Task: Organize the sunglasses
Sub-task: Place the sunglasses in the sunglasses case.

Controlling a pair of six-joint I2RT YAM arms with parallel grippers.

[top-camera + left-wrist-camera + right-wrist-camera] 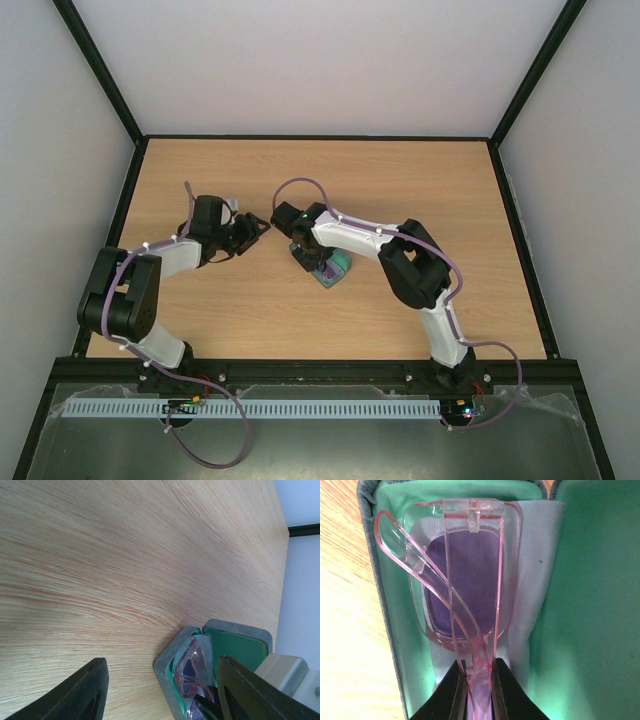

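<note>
Overhead, surface: wooden surface edged by black rails, with broad bare wood at the far side and to the right.
Overhead, case: open eyeglass case near the middle, mostly covered by the right arm, which reaches down into it.
Overhead, left fingers: left fingers sit just left of the case, apart from it and pointing toward the right arm's wrist.
Left wrist, left fingers: the left fingers are spread about halfway with nothing between them, bare wood and part of the case beyond.
Left wrist, sunglasses: the sunglasses are inside the case's grey rim, against the green lining.
Left wrist, room: open wood stretches away from the case's near corner.
Right wrist, sunglasses: the sunglasses have their long axis running up and down the view, in line with the case's length. The hinge end is at the top, and the folded temples cross the purple lens.
Right wrist, right fingers: the right fingers are pinched tight on the temples at the bottom edge.
Right wrist, cloth: a light blue cloth lies under the frame.
Right wrist, edges: the case wall is close on the left, and there is wide green lining on the right.
</note>
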